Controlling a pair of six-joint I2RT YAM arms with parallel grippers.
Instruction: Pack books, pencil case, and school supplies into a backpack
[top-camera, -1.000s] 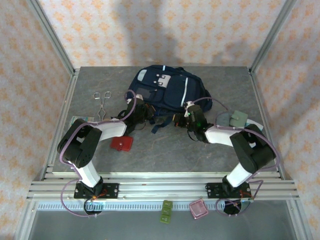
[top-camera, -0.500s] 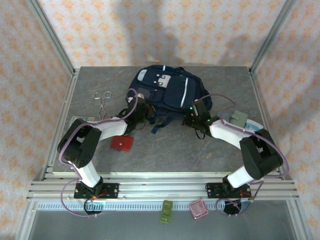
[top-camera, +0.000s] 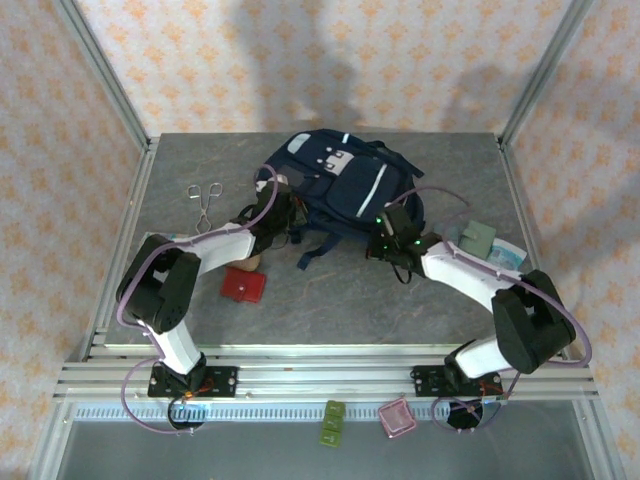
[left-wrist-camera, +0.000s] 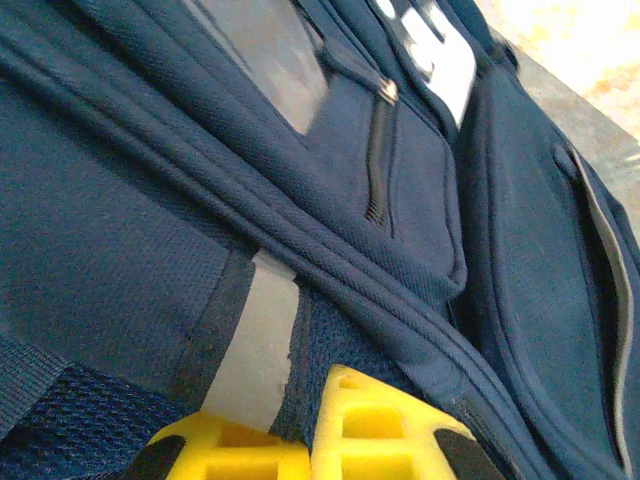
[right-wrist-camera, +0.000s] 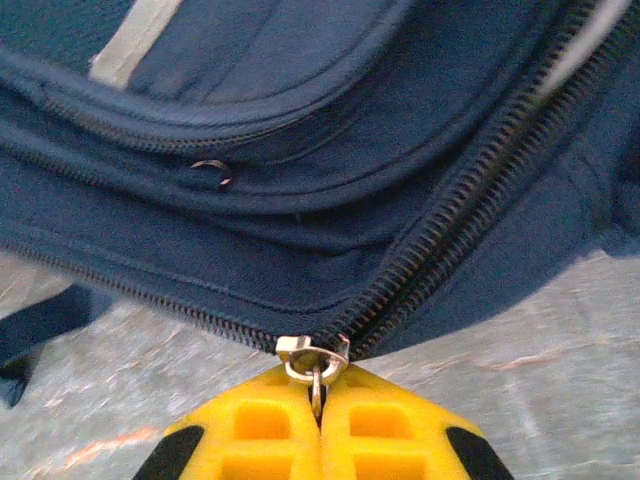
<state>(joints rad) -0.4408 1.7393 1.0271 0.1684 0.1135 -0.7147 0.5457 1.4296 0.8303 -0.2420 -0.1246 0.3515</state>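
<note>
Diagonally outstretched: right gripper at backpack

Open table lies before the backpack (red square at left); the right edge seems cluttered

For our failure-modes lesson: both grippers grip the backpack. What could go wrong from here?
1. The right gripper pinches only the small zipper pull; it may slip free.
2. The left gripper holds just a fold of backpack fabric, so the bag may drag instead of unzipping.
</note>
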